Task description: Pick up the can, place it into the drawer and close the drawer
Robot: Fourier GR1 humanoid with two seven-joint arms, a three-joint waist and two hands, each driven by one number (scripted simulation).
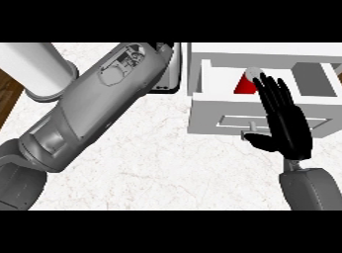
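Red cylindrical can with a pale silver top (244, 85) sits inside the open white box-shaped drawer (203, 106), upright or near it as far as I can tell, toward the middle of the compartment. Drawer is a single compartment with a greyer inner wall to the right, nothing else visible in it. Right hand (285, 121), black, is flat and stretched out, fingers straight, holding nothing; fingertips reach over the drawer front and overlap the can's right edge, can't tell if they touch it. Placement looks done, so closing is what's left. Risks: fingers lie over the drawer's front wall, so a push from this pose could snag them in the opening or nudge the can over; a tipped can sticking above the rim could jam the drawer against the white cabinet body (276, 49). The small pale grey handle (250, 128) on the drawer front sits just beside the thumb; an off-centre push there could skew the drawer. The large grey left forearm (94, 104) crosses the white marbled counter (166, 163) diagonally; left hand is hidden near the top, state can't tell. A white cylinder (39, 69) stands at the upper left, well apart.
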